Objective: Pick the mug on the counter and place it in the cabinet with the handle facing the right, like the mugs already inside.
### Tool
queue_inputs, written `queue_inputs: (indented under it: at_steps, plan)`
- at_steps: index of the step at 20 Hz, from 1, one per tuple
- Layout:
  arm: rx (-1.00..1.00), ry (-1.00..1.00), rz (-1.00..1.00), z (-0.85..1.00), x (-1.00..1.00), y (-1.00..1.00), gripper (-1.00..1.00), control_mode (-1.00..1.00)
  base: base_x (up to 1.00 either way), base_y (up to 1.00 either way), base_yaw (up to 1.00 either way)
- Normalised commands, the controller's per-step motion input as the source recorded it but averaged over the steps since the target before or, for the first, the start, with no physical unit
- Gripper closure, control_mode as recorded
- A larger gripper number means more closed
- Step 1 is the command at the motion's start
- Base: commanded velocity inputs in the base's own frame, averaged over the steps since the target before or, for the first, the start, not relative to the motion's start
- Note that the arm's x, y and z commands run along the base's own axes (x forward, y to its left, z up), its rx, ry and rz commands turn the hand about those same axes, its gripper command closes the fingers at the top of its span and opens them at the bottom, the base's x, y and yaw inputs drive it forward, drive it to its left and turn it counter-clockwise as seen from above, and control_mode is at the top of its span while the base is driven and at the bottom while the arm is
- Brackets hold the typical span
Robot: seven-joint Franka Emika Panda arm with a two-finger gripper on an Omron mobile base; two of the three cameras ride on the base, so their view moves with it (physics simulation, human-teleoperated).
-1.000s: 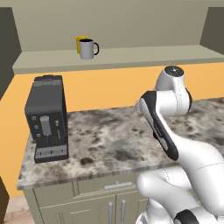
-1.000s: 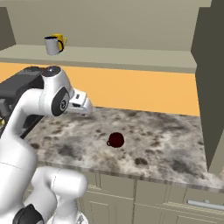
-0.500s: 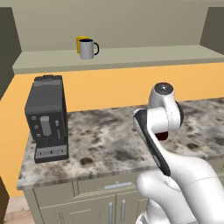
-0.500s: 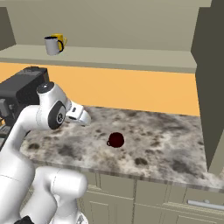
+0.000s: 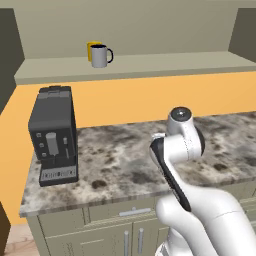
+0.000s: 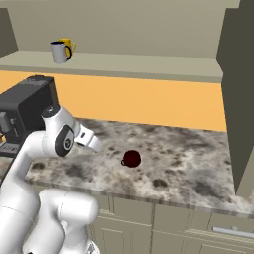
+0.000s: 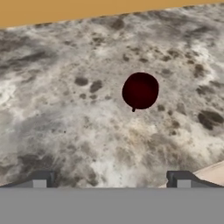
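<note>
The mug [image 6: 131,158] stands upright on the counter [image 6: 188,163], in open space well clear of the coffee machine [image 5: 53,136] at the counter's left end. In the hand view the mug [image 7: 140,90] appears from above as a dark red disc, ahead of the gripper [image 7: 109,179] and offset toward the right fingertip rather than centred between the two. The gripper fingers [image 7: 41,178] stand wide apart and hold nothing; bare counter lies between them and the mug.

In the right base view the gripper [image 6: 92,141] hangs above the counter, to the left of the mug and near it, not touching. The coming approach therefore appears to call for travel forward and to the right, then down over the mug.

The handle cannot be made out clearly; a small dark nub at the mug's near edge may be it.

The grey mug [image 5: 100,55] and yellow mug [image 5: 92,47] stand on the cabinet [image 5: 165,65] ledge.
</note>
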Motion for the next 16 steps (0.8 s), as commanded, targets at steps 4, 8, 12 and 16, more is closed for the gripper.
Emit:
queue_inputs:
  at_steps: [4, 8, 12, 16]
  plan:
    - [0.0, 0.0, -0.07, -0.34, 0.0, -0.12, -1.0, -1.0, 0.0, 0.0, 0.0]
    - [0.0, 0.0, -0.06, -0.34, 0.0, -0.19, -1.0, -1.0, 0.0, 0.0, 0.0]
    - [0.0, 0.0, -0.05, -0.32, 0.1, -0.25, -1.0, -1.0, 0.0, 0.0, 0.0]
    - [0.0, 0.0, -0.05, -0.32, 0.23, -0.28, -1.0, -1.0, 0.0, 0.0, 0.0]
